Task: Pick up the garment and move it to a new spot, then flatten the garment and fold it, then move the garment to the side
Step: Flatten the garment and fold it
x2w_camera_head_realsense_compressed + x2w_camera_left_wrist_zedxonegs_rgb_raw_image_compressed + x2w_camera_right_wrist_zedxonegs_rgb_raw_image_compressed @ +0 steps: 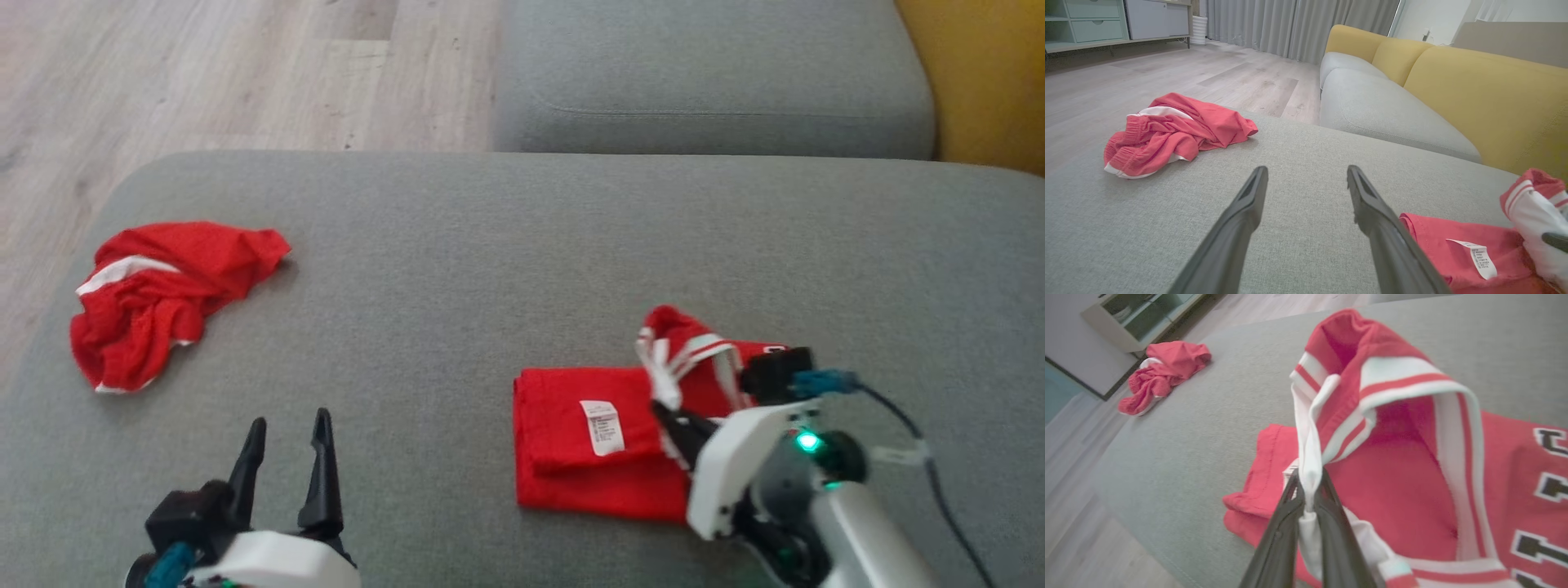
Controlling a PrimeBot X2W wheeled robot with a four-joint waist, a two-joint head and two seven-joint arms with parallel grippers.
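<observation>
A red garment (563, 408) with white striped trim, black letters and a white label lies partly folded on the grey cushion (490, 261), right of centre. My right gripper (663, 415) is shut on a white trimmed edge of it, lifting that part into a raised loop. In the right wrist view the fingers (1286, 522) pinch the white band of the garment (1396, 477). My left gripper (290, 425) stands open over bare cushion at the lower left, holding nothing. In the left wrist view it (1306, 171) shows its wide gap, with the garment (1437, 241) at the lower right.
A second red garment (163, 302) lies crumpled near the cushion's far left edge, beside the wooden floor (204, 73). Another grey seat (710, 73) with a yellow back (1474, 90) stands behind. Bare cushion stretches between the two garments.
</observation>
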